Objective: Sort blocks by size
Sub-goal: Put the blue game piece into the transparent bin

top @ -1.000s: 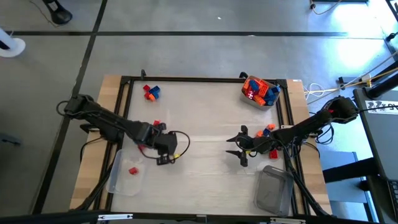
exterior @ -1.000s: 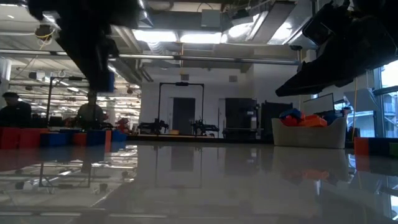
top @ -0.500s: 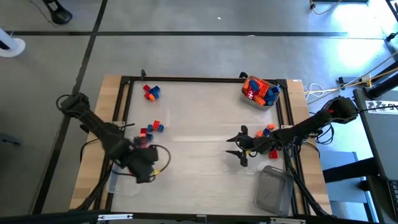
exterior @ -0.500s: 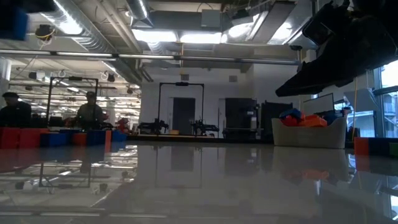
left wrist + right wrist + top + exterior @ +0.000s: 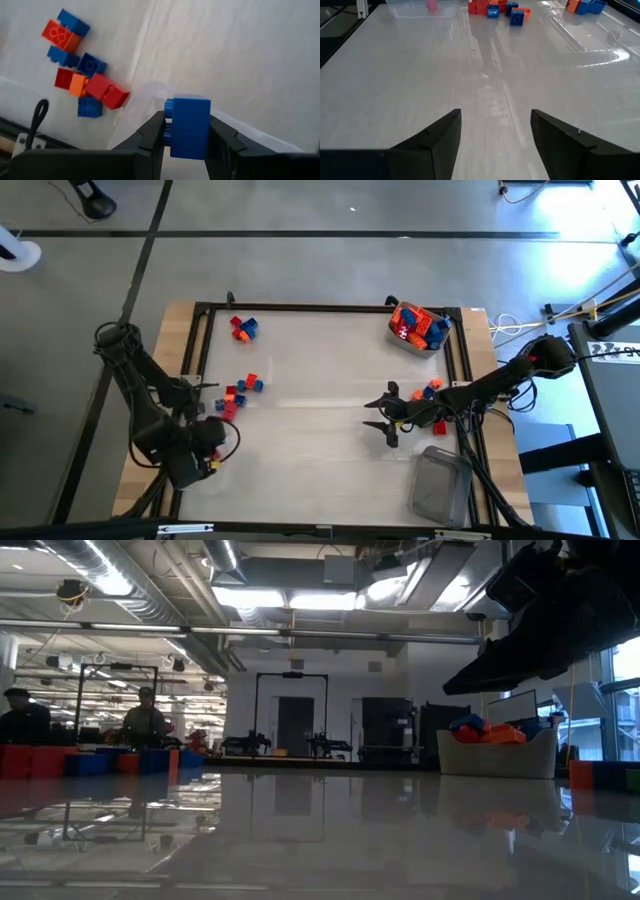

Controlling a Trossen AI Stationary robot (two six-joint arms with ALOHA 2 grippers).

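Blue block (image 5: 189,127) is pinched between the left end effector (image 5: 187,131) fingers, held over the clear tub (image 5: 150,92) at the bench's (image 5: 330,360) near-left corner. To do this well, centre it over the tub's inside, lower, then let go so it can't bounce over the rim toward the loose blocks (image 5: 240,388) nearby. Right end effector (image 5: 383,418) waits spread over mid-bench.
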